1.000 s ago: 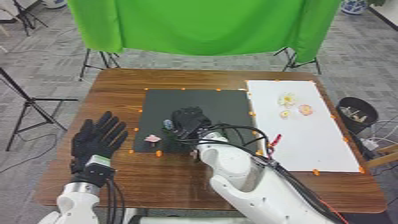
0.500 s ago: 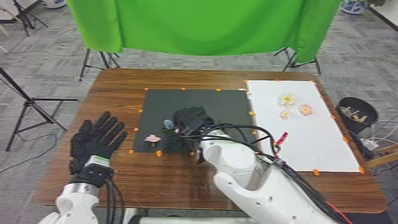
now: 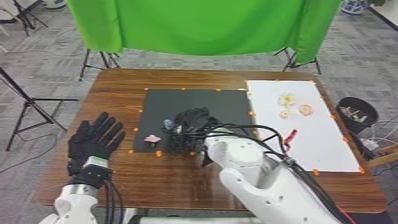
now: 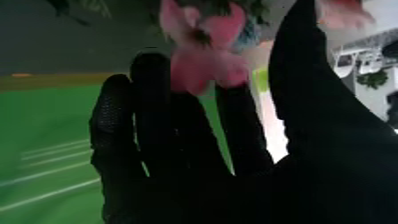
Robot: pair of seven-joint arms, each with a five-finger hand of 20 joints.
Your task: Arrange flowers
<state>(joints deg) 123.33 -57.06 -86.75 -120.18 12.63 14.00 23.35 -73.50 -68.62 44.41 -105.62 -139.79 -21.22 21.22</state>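
Observation:
On the black board, a pink flower lies near the near left part and a blue flower a little farther back. My right hand is over the board just right of the blue flower, fingers relaxed. Three pale yellow and peach flowers, one a white-petalled blossom, lie on the white board. In the right wrist view my right hand has its fingers extended and thumb apart; a pink flower overlaps the fingertips, contact unclear. Palm up at the table's left, my left hand has straight fingers.
Orange markers line both boards on the brown table. A dark bin stands beyond the table's right edge. A green cloth hangs behind the table, and a black tripod stands at left.
My right forearm has swung toward the right and near side, and the hand has turned and shifted slightly right, away from the blue flower. My left hand has barely moved.

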